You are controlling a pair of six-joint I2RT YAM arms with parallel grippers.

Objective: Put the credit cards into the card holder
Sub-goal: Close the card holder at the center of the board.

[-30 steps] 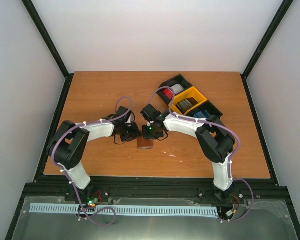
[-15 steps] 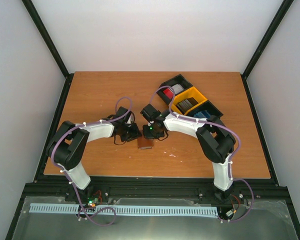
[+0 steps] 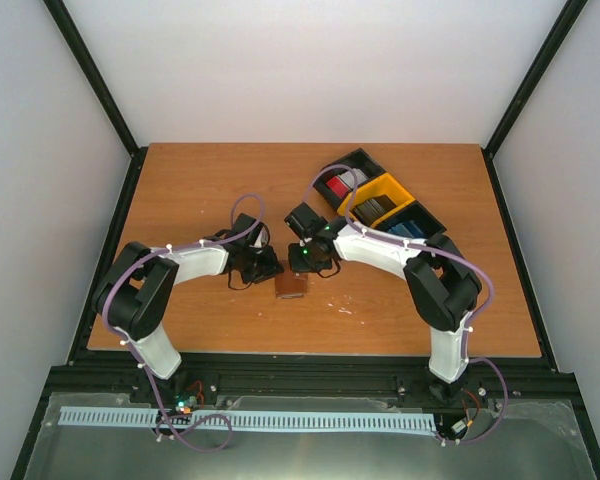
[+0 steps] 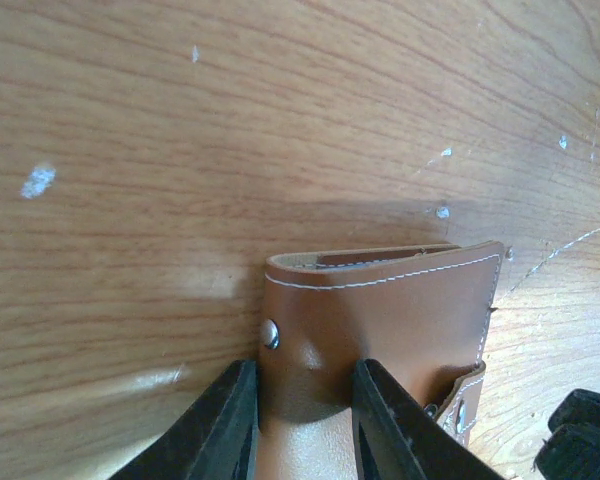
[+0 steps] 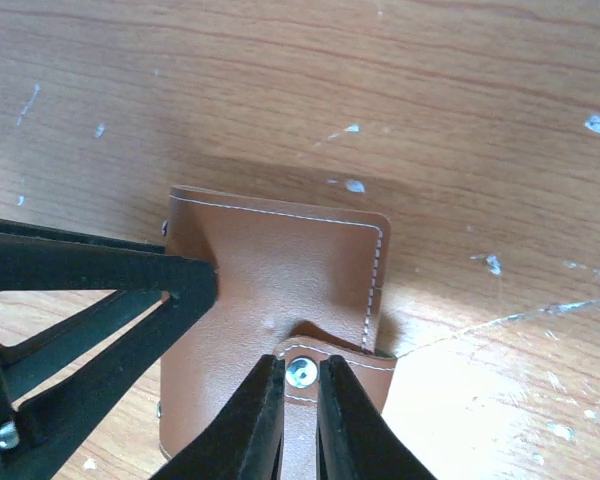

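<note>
card holder (image 4: 380,310) folded, left hand (image 4: 303,368) clamping it, right hand (image 5: 300,365) over its tab (image 5: 365,366); cards (image 3: 375,208) in tray (image 3: 366,156)

Card holder (image 4: 380,320) is smooth tan leather with a soft satin sheen, a pale highlight rolling across its face. White thread stitching (image 4: 380,281) runs neatly along the edge. The snap stud (image 5: 300,373) on the tab is shiny silver metal, catching the light. Jaws on both sides are matt black plastic. The worktop (image 4: 280,100) is warm brown wood grain, semi-gloss with glare patches, and scuffed with white flecks and fine scratches. From overhead, the tray (image 3: 400,186) looks like hard plastic, black and yellow
</note>
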